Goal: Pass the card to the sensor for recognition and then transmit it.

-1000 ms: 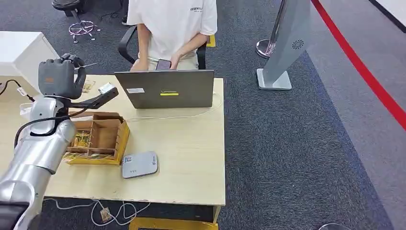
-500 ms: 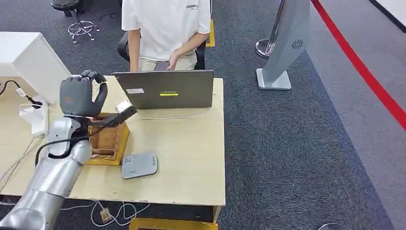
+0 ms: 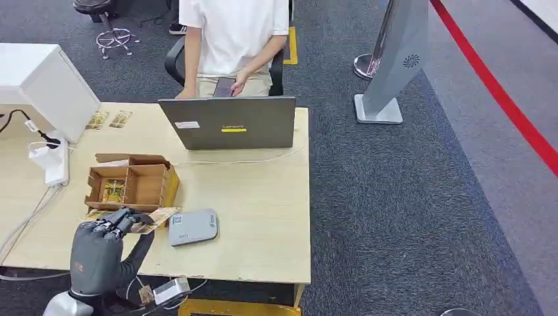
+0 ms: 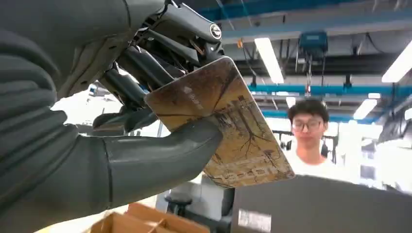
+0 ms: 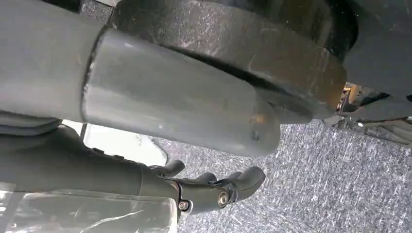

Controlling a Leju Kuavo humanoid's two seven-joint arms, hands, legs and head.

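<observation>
Left robot hand [image 3: 99, 247] pinching card [image 4: 223, 124] beside sensor [image 3: 191, 226], cardboard box [image 3: 131, 185] – cards inside, right robot hand [image 5: 214, 191] open, nothing held

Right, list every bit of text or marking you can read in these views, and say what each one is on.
"Lenovo": probably, small on the grey laptop lid, above a yellow strip.
White sticker on that lid: too small to read.
Grey flat card sensor: printed code and marks, unreadable.
Brown and gold patterned card, held by the left hand: blurred print, illegible.
Person's white T-shirt: no print legible.
</observation>
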